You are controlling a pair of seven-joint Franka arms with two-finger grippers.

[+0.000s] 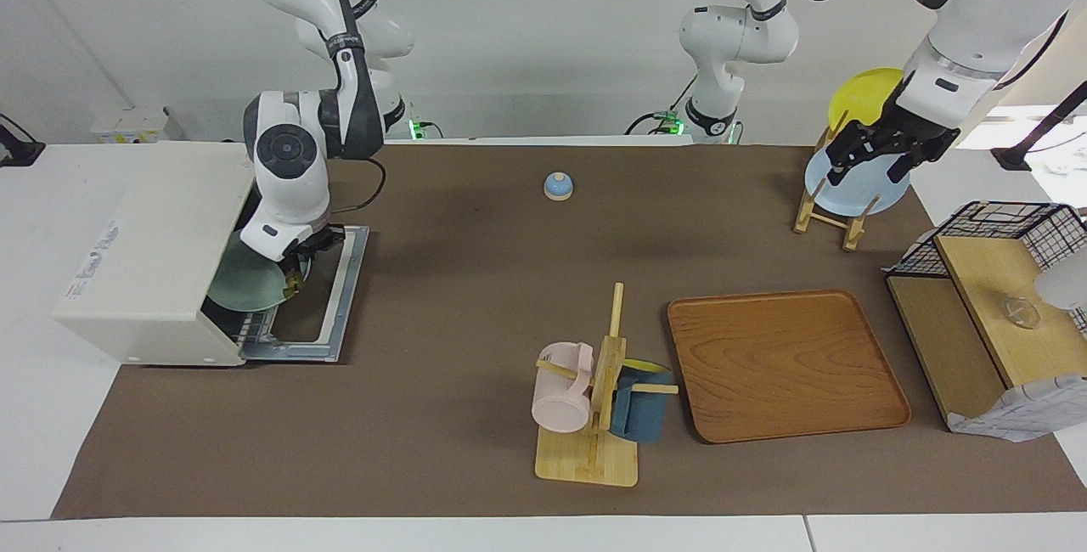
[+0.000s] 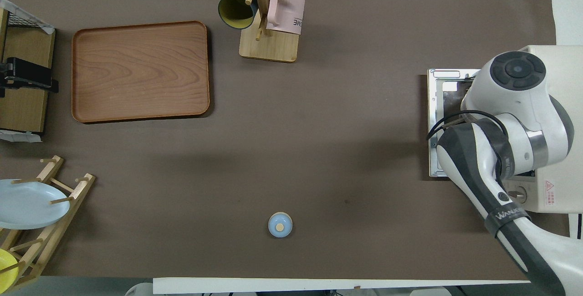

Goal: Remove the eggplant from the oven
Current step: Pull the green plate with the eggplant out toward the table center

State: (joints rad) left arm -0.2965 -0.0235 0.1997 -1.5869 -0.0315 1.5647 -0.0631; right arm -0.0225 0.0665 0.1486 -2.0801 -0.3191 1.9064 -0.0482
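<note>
Left gripper (image 1: 879, 153): raised near the wire basket (image 1: 828, 212), waiting; finger state cannot be told.
Right gripper (image 1: 293, 267): reaching into the oven (image 1: 144, 255) mouth over the dropped door (image 1: 335, 297), at a green plate (image 1: 246, 284); grip cannot be told.
Eggplant: not visible, location undetermined.
Wooden tray (image 1: 781, 365): farther out, toward left arm's end.

One boxy cream-white toaster oven (image 1: 144, 255), door open; one pale green round plate (image 1: 246, 284) at its mouth; one rectangular wooden tray (image 1: 785, 365); two mugs on one wooden mug tree (image 1: 605, 382), a pink mug (image 1: 560, 389) and a dark blue mug (image 1: 639, 403); one small blue bell (image 1: 558, 186); two plates in one wooden plate rack (image 1: 822, 216), a light blue plate (image 1: 858, 187) and a yellow plate (image 1: 862, 96); one black wire basket (image 1: 1002, 233).
</note>
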